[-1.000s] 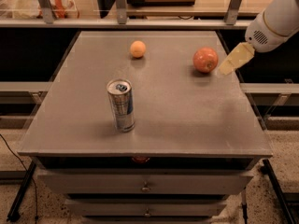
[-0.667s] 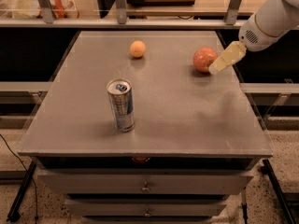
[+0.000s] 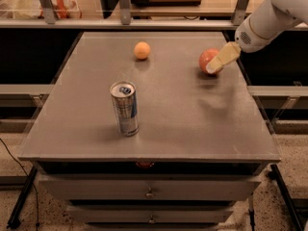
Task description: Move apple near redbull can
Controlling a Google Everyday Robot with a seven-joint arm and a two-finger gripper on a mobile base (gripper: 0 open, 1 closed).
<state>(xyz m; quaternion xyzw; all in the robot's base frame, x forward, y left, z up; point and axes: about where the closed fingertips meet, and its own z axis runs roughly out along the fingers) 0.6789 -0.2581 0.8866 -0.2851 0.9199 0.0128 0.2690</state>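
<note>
1. The table (image 3: 192, 124) is carrying all three things on its grey top, with drawers below its front edge.
2. The robot arm (image 3: 269, 18) is reaching in from the upper right. It has been sliding leftward over the last second, closing the small gap that was lying between it and the fruit. By my judgement, the approach is still going on and the grasp is yet to start.
3. The redbull can (image 3: 125, 108) is standing upright towards the front left of the table, well apart from the arm and not shifting.
4. The apple (image 3: 206, 57) is sitting near the far right edge, well apart from the can. It is staying about where it was, so the move itself is not yet under way.
5. The gripper (image 3: 216, 64) is now overlapping the apple's right side and seems to be still above it, not touching. I cannot tell how far open it is, nor whether it has hold of the fruit.
6. The small orange fruit (image 3: 141, 50) is resting at the far middle, well apart from the apple and playing no part.
</note>
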